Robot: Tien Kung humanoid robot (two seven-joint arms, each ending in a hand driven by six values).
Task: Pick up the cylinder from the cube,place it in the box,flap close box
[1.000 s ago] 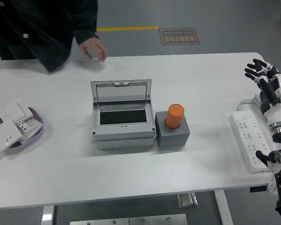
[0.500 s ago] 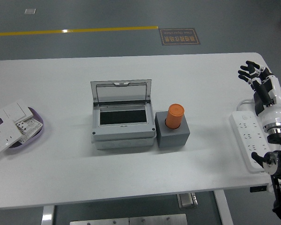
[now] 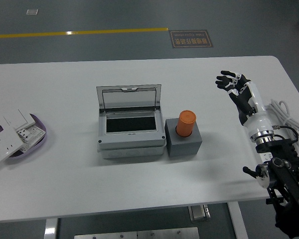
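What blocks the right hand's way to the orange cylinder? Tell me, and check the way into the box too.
Nothing visible. Bare table lies between the open right hand and the orange cylinder standing in the cube. The box sits directly beside the cube, its lid raised.

1. Right arm [image 3: 276, 174]: enters from the lower right corner, dark jointed links low in the frame, extended forward and slightly leftward over the right side of the counter [image 3: 139, 199].
2. Right forearm [image 3: 256, 112]: white casing, angled up and to the left from a metallic wrist ring.
3. Right hand [image 3: 234, 87]: black with white joint segments, raised above the counter surface, touching nothing.
4. Fingers [image 3: 223, 79]: five, spread and loosely curved, tips pointing left and away; nothing held.
5. Left arm: out of frame.
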